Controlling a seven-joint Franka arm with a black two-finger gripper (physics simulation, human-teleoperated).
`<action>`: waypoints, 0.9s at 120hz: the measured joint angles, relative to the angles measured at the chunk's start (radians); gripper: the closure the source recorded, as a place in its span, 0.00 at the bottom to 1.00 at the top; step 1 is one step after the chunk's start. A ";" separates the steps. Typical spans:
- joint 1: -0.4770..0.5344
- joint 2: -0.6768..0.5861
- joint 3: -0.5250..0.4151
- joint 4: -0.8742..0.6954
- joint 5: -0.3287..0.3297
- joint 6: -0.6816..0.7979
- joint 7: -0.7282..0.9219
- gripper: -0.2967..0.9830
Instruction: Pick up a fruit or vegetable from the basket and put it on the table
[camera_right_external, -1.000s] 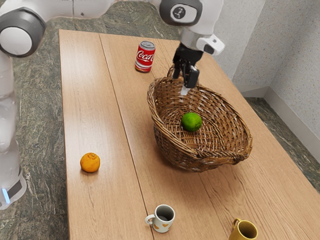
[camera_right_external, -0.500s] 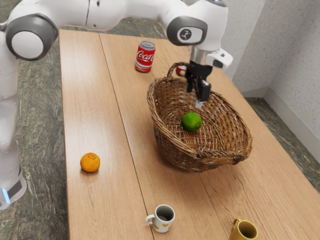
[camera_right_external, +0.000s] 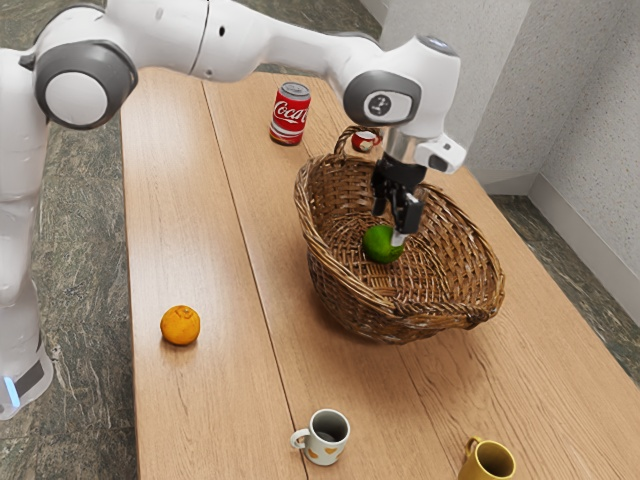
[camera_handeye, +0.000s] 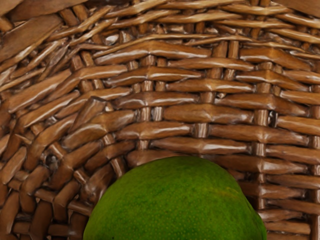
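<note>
The hand (camera_right_external: 387, 228) was down inside the wicker basket (camera_right_external: 350, 312), its two fingers standing wide, right over the green fruit (camera_right_external: 378, 246). One fingertip (camera_right_external: 397, 240) overlapped the fruit's side in the exterior view; whether it touched the skin, I could not tell. The fruit lay inside the basket, and in the wrist view its rounded, finely speckled top sat just under the hand, with woven cane beyond it. The basket stood on the wooden bench (camera_right_external: 225, 420). Toward the exterior view's left, an orange (camera_right_external: 180, 326) lay on the bench, well apart from the basket. A red cola can (camera_right_external: 289, 114) stood upright beyond the basket, and a small red-and-white thing (camera_right_external: 363, 141) was partly visible near its rim. Nearer the camera were a pale mug (camera_right_external: 325, 440) with orange-yellow marks and a yellow mug (camera_right_external: 491, 462), both upright.
</note>
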 joint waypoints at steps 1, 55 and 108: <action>0.000 0.000 0.000 -0.002 -0.001 0.001 0.000 0.23; 0.002 0.039 0.001 -0.022 -0.015 0.023 -0.001 0.32; 0.004 -0.139 0.013 0.074 -0.007 -0.083 -0.007 0.45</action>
